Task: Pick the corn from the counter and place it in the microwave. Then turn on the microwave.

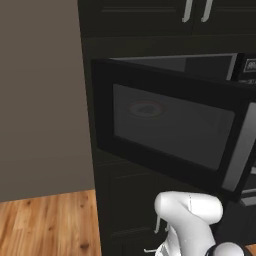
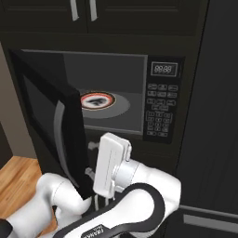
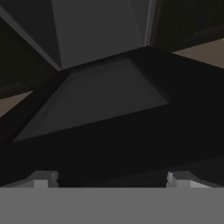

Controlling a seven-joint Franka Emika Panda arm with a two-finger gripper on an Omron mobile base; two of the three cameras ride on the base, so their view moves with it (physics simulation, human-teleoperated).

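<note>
The black microwave (image 2: 161,111) stands with its door (image 2: 51,116) swung out to the left. Inside, the red-ringed turntable plate (image 2: 97,101) carries a small dark shape at its middle. The corn and the counter are out of view. My gripper (image 2: 89,159) is open just below the cavity, at the door's free edge, with nothing between its fingers. In the hand view the fingertips (image 3: 43,179) sit wide apart, close to the door's grey window (image 3: 96,100). From the left, the hand is in sight below the door (image 1: 170,125).
Dark upper cabinets with silver handles (image 2: 81,9) hang above the microwave. A tall dark cabinet front (image 2: 218,116) is to its right. A beige wall (image 1: 40,100) and wood floor (image 1: 45,225) lie to the left.
</note>
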